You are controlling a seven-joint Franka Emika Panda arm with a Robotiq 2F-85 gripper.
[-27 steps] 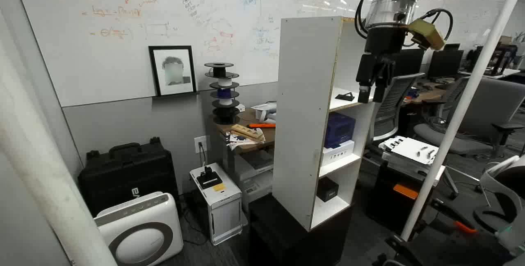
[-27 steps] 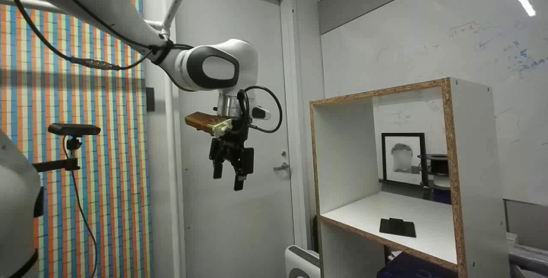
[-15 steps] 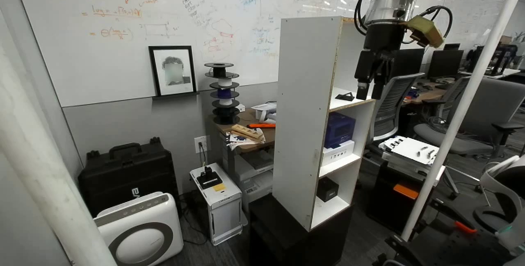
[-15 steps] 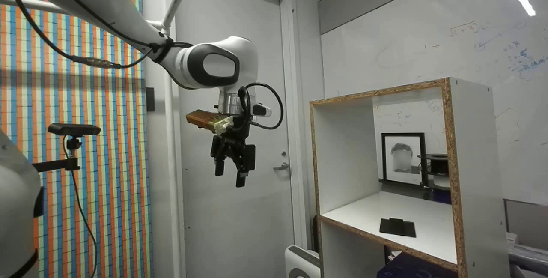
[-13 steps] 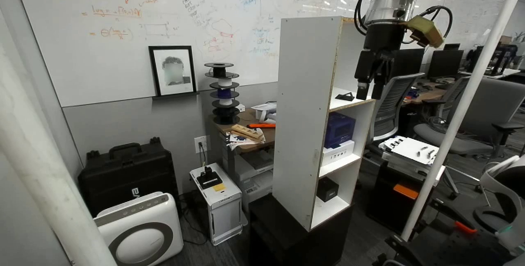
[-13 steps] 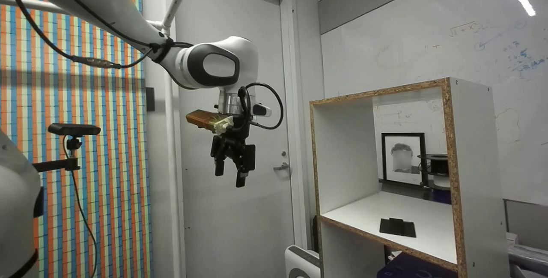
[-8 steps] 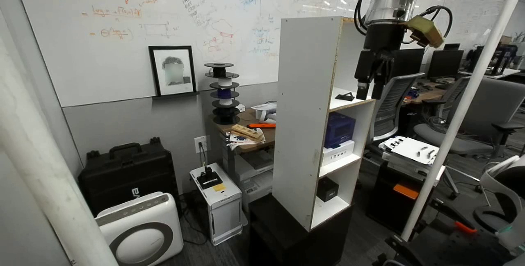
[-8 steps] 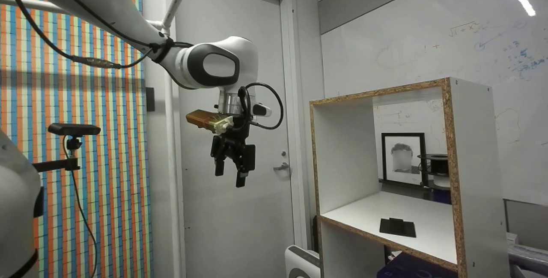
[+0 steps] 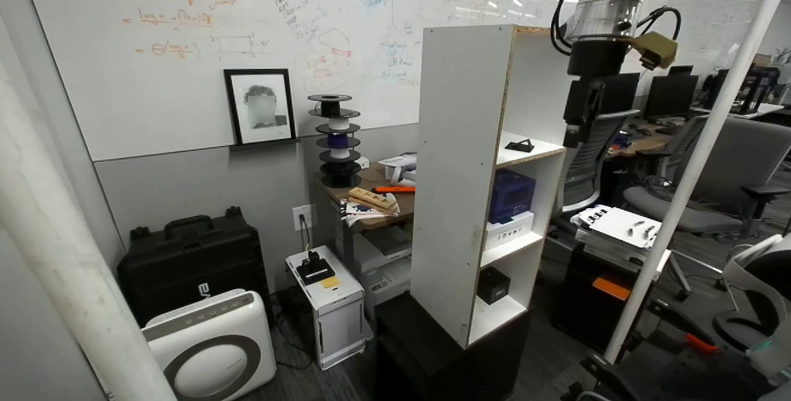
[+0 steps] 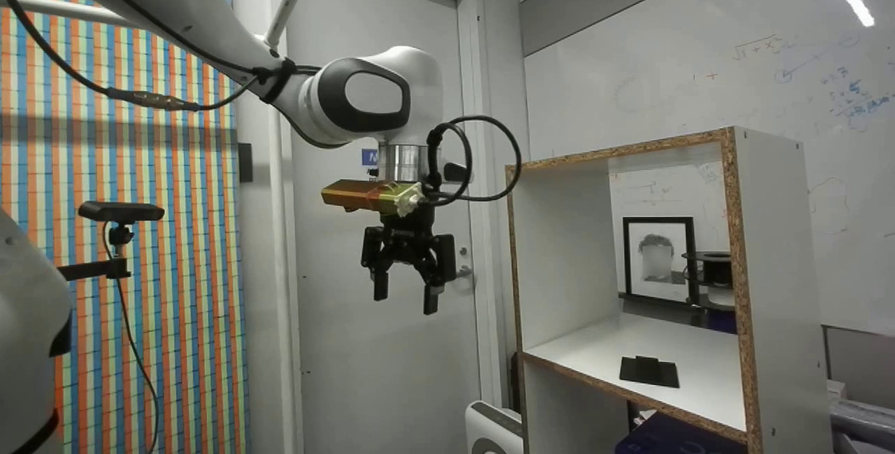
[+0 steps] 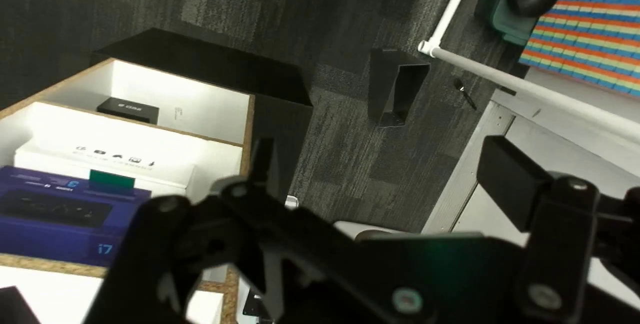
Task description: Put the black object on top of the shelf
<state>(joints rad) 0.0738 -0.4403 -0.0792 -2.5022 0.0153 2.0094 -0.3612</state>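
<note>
The black object (image 9: 520, 146) is a small dark flat piece with a raised part. It lies on the floor of the top compartment of the tall white shelf (image 9: 460, 172). It also shows in an exterior view (image 10: 649, 371), inside the shelf (image 10: 779, 279) with chipboard edges. In the wrist view a dark corner (image 11: 15, 306), probably the same object, shows at the bottom left beside the shelf's edge (image 11: 50, 265). My gripper (image 10: 407, 300) is open and empty, in the air outside the shelf's open front. Its spread fingers show in the wrist view (image 11: 382, 169).
A blue box (image 9: 511, 196) on a white box fills the middle compartment; a small black box (image 9: 493, 285) sits in the lowest. The shelf's side panels and chipboard front edges bound the opening. A white pole (image 9: 692, 160) stands nearby. A door (image 10: 391, 370) is behind the arm.
My gripper has turned about its vertical axis and shifted right in both exterior views, nearer the shelf in one of them. The fingers stay open. The black object has not moved.
</note>
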